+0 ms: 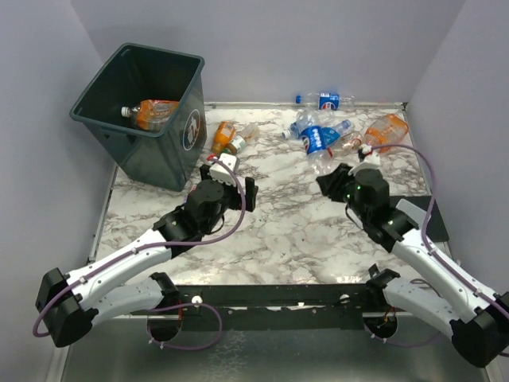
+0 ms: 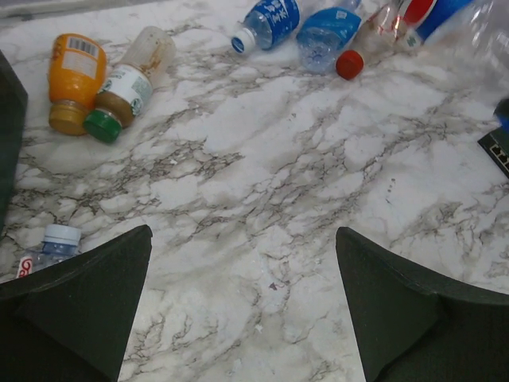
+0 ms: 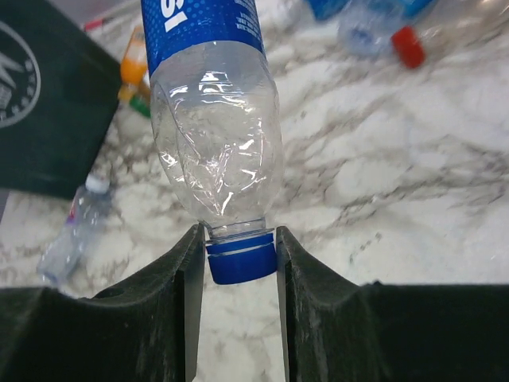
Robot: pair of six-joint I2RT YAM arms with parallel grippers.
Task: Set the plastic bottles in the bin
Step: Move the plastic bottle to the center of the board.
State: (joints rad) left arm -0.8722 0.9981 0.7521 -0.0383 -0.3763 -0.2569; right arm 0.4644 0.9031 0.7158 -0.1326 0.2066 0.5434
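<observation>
My right gripper (image 3: pixel 241 255) is shut on the blue cap of a crumpled clear plastic bottle (image 3: pixel 215 143) with a blue label; in the top view this bottle (image 1: pixel 317 143) reaches from the gripper (image 1: pixel 334 177) into the right-hand pile. The dark green-grey bin (image 1: pixel 143 111) stands at the back left with an orange bottle (image 1: pixel 155 113) inside. My left gripper (image 2: pixel 242 239) hangs open over bare marble, nothing between its fingers (image 2: pixel 95 294). An orange bottle and a clear one with a green cap lie beside the bin. A small clear bottle (image 2: pixel 52 247) lies by the left finger.
Several more bottles lie at the back right: an orange-tinted one (image 1: pixel 386 129), a blue-labelled one (image 1: pixel 326 100) by the wall, and others with blue and red caps (image 2: pixel 348 64). Walls close the marble table (image 1: pixel 278 231) at back and sides.
</observation>
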